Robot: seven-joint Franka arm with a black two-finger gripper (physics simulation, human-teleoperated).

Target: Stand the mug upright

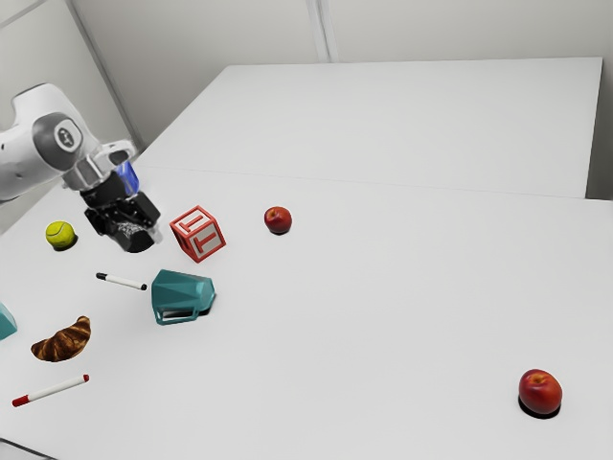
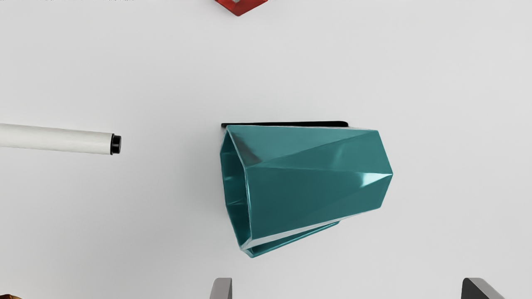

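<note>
Pale walls point(image 1: 431, 29) round the room, and here's a broad white counter point(image 1: 383, 326); call twelve o'clock the exterior view's far side. One arm point(image 1: 43, 144) reaching in, so no choosing between arms! Its hand point(image 1: 144, 238) hangs above the counter, open and empty, fingers wide apart.

And there's the mug point(image 1: 182, 295), on its side on the counter, at about five o'clock from the hand. Its long axis runs nine to three: mouth at nine, narrower base at three, handle towards six. Here's the crux: the fingers part along that same axis, so closing like this would, I reckon, pinch mouth to base. A quarter turn looks wise for gripping across the body, before tipping the mouth up.

The letter block point(image 1: 197, 234) sits near its one o'clock; the black-capped marker point(image 1: 122, 281) lies off the mouth, at nine.
</note>
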